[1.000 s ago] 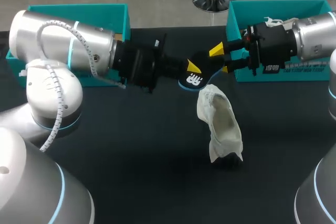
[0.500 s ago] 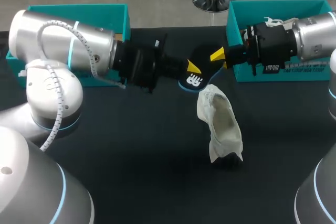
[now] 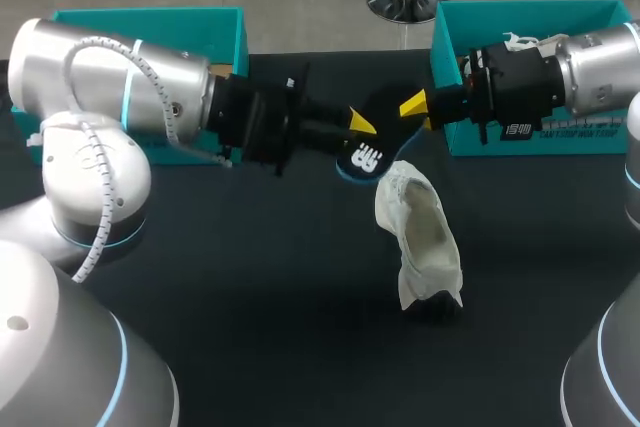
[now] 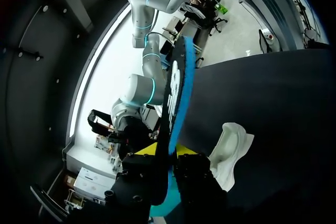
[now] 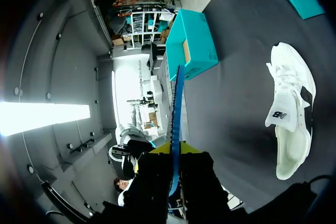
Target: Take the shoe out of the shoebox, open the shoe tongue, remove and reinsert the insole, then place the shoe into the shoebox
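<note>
Insole [image 3: 386, 133] (white logo [image 3: 370, 158]), left claw [image 3: 361, 131], right claw [image 3: 419, 115]

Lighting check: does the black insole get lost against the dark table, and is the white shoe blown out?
Head view: the insole nearly merges with the table; only its pale logo and blue rim mark it between the left hand and right hand; the shoe is bright, folds readable. Right wrist view: shoe evenly lit. Left wrist view: insole's blue rim catches light.
</note>
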Motion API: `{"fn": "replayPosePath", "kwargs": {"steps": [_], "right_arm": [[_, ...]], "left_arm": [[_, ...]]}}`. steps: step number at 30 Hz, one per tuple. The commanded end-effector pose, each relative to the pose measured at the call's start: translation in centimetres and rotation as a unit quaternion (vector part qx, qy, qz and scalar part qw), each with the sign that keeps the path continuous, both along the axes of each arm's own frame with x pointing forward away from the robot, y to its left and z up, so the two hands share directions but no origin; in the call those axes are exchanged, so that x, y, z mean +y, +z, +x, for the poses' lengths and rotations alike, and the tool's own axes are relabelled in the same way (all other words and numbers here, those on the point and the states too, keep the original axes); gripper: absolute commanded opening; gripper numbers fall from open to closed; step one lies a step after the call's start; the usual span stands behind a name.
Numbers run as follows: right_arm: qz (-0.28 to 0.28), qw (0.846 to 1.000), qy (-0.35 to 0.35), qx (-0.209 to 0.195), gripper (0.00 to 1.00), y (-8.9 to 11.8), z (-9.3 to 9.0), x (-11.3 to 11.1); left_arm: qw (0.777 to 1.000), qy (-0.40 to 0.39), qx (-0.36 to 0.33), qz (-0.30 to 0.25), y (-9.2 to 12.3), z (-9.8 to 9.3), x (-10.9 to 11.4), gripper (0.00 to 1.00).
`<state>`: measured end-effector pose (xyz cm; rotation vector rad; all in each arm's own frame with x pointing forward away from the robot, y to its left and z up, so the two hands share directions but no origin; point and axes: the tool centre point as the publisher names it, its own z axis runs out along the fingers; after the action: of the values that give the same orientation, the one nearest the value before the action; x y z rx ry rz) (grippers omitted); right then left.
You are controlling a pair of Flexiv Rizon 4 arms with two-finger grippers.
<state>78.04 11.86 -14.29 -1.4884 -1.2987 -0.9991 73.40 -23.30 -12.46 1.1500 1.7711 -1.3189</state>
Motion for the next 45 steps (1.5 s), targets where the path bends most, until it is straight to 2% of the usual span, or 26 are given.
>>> {"fn": "replayPosePath", "kwargs": {"steps": [1,6,12,17,24,29,32,45], "right_arm": [[-0.001,1.0,0.0,0.001,0.0,0.0,0.1,0.1],[-0.001,1.0,0.0,0.001,0.0,0.0,0.1,0.1],[-0.001,1.0,0.0,0.001,0.0,0.0,0.1,0.1],[0.001,1.0,0.01,-0.01,0.0,-0.4,0.3,0.2],[-0.001,0.999,0.02,-0.051,0.0,-2.0,0.4,0.2],[0.006,0.998,0.011,-0.062,0.0,-2.1,0.2,0.7],[0.001,0.998,0.002,-0.061,0.0,-2.0,0.1,0.9],[0.001,0.998,0.002,-0.061,0.0,-2.0,0.1,0.9]], "left_arm": [[1.0,-0.021,0.012,0.011,0.4,0.4,1.4,1.0],[0.998,-0.017,-0.005,0.053,1.4,3.2,3.4,1.0],[0.992,-0.037,-0.038,0.111,4.2,7.5,6.5,1.0],[0.978,-0.088,-0.076,0.173,6.3,8.8,7.6,1.0],[0.934,-0.155,-0.126,0.298,8.0,8.8,7.8,1.0],[0.902,-0.158,-0.159,0.37,9.3,8.3,7.4,1.0],[0.887,-0.142,-0.137,0.417,9.7,8.2,6.9,1.0],[0.887,-0.142,-0.137,0.417,9.7,8.2,6.9,1.0]]}}
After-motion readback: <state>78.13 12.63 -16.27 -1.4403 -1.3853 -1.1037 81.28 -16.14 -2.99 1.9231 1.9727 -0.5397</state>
